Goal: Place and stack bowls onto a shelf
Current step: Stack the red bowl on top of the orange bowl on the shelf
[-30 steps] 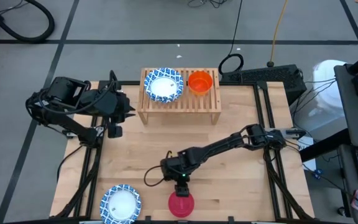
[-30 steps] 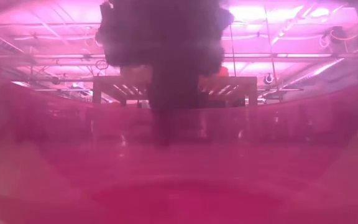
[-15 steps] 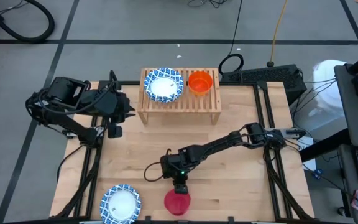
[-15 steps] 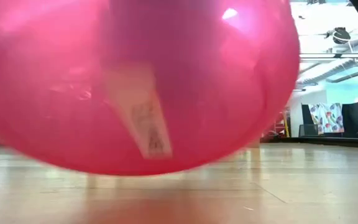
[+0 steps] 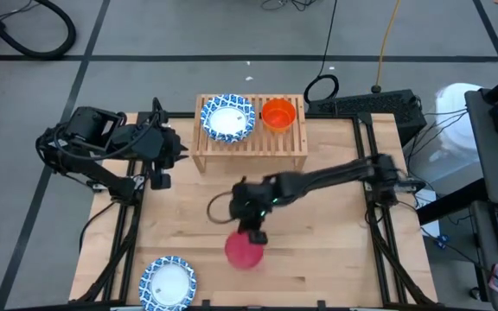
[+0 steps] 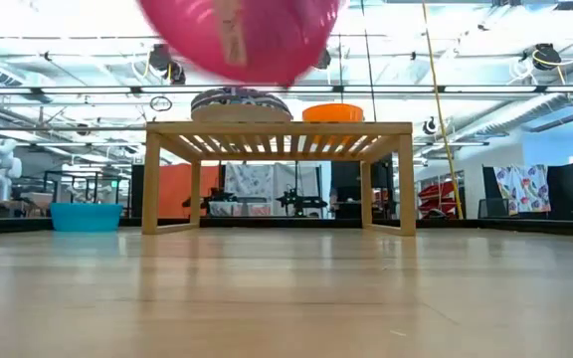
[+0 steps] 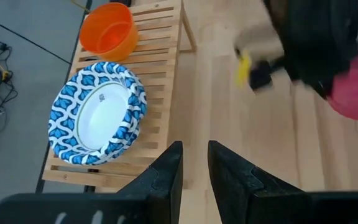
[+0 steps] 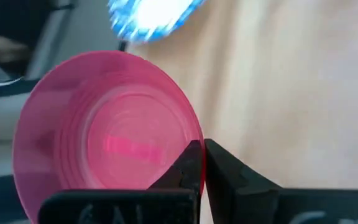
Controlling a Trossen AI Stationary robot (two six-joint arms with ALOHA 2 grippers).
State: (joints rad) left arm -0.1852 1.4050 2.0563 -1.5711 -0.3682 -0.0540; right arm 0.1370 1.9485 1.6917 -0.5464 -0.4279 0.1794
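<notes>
High view: right jaws (image 5: 253, 235) pinch the red bowl (image 5: 243, 250) rim mid-table; left jaws (image 7: 192, 163) stand slightly parted.

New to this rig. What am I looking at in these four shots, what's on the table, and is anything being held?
Two robot arms work at a wooden table. One picture looks straight down on it, one looks level across the tabletop, and one comes from each arm's wrist.

A low wooden shelf carries a blue-patterned bowl and an orange bowl. Another blue-patterned bowl lies on the table's near edge.

The right gripper pinches the rim of a red bowl; the level view shows that bowl lifted clear of the table. The left gripper waits beside the shelf, its fingers slightly apart and holding nothing.
</notes>
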